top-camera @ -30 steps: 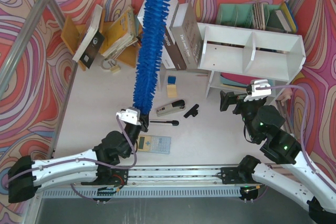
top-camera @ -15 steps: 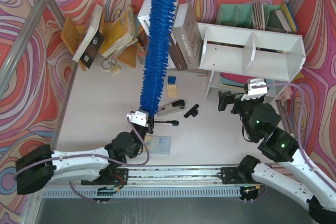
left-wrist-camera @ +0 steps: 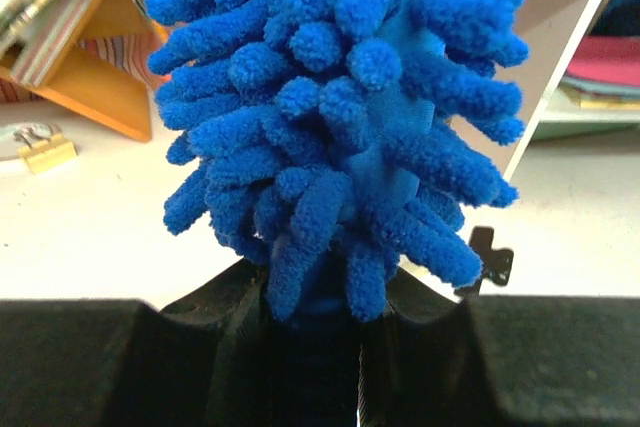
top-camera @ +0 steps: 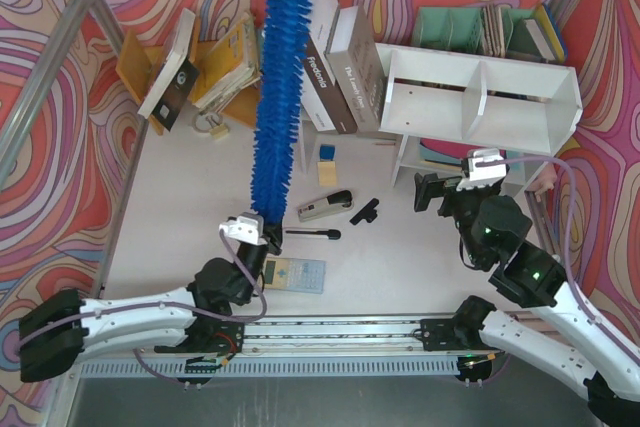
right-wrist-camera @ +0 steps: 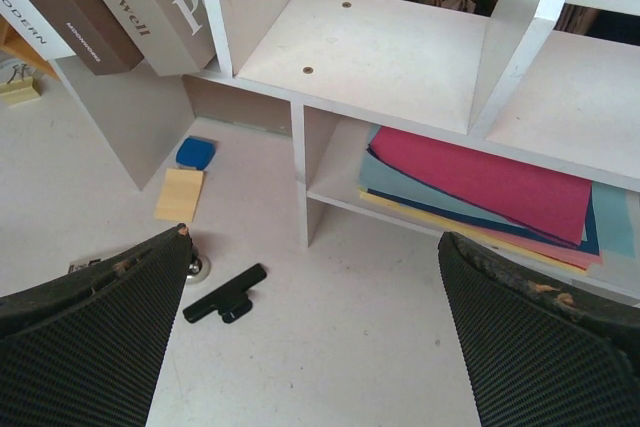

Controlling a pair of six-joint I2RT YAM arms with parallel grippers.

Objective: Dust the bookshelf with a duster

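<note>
Left gripper [top-camera: 255,232] clamped on the base of the duster [top-camera: 278,97]; right gripper [top-camera: 432,192] spread wide, holding nothing.
The duster rises toward 12 o'clock, apart from the bookshelf [top-camera: 480,77] at 2 o'clock. Best, I judge: swing it right, lay the head flat along the shelf's top, sweep lightly. One duster, one bookshelf, two cubbies [right-wrist-camera: 370,57].

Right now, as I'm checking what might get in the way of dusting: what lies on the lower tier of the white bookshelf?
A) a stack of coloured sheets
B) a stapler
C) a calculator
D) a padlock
A: the right wrist view shows red, blue and yellow sheets stacked on the lower tier of the bookshelf.
</note>
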